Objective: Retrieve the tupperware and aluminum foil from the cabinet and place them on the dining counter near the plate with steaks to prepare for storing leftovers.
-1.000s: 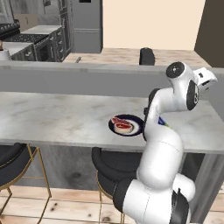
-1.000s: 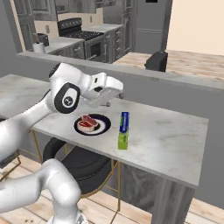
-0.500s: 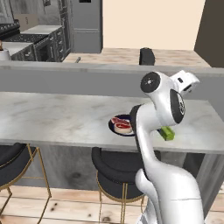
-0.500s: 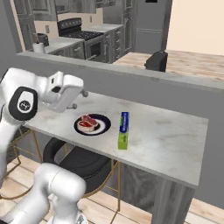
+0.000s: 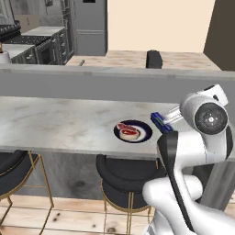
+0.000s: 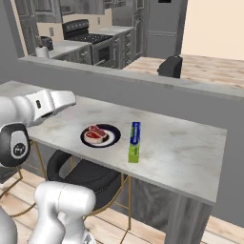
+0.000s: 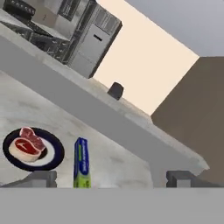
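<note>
Aluminum foil (image 6: 135,141) lies flat on the dining worktop (image 6: 181,147), just right of the plate with steaks (image 6: 100,135), not touching it. It is a long blue carton, white lettering, lime-green end toward the near edge (end sits close to the worktop's near edge). The raised grey back ledge (image 6: 143,78) runs along the far side. Black stools (image 5: 124,176) are tucked under the near edge, below the plate. Bare stone spreads right of the foil and left of the plate. The claw (image 7: 111,179) is empty, fingertips (image 7: 41,178) set wide, with the foil and plate ahead in the hand view.
</note>
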